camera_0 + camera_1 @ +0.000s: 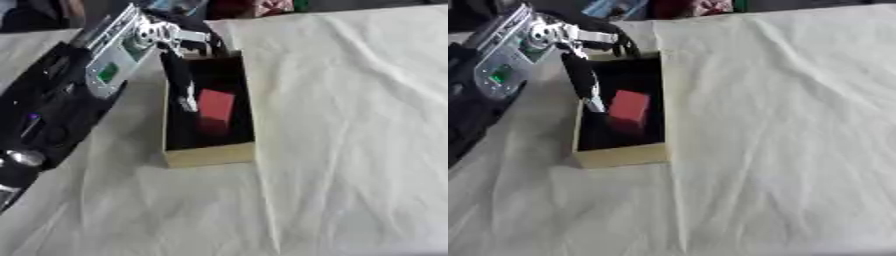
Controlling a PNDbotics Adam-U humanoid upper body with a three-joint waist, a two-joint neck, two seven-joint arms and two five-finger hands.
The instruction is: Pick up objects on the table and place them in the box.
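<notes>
In the left eye view I see my left arm point(61, 105) coming in from the left side, black with a silver and green section near the wrist. My left hand point(179, 60) reaches over the far left corner of the box point(210, 154), with the dark thumb angled down along the inside of its left wall and the other fingers reaching along the far edge. They look relaxed and hold nothing that I can make out. The box is a tan, open-topped carton with a dark inside, standing on the table point(350, 150) near its far left part; the table is covered with a creased white cloth. A red block point(215, 106) lies inside the box, about midway along its length, just right of my thumb and apart from it.

In the right eye view the box point(619, 156) sits further left in the picture, and the red block point(629, 107) shows clearly against the dark floor of the box. My left hand point(579, 42) again hangs over the box's far left corner, thumb pointing down into it beside the block. My right hand does not show in either view.
</notes>
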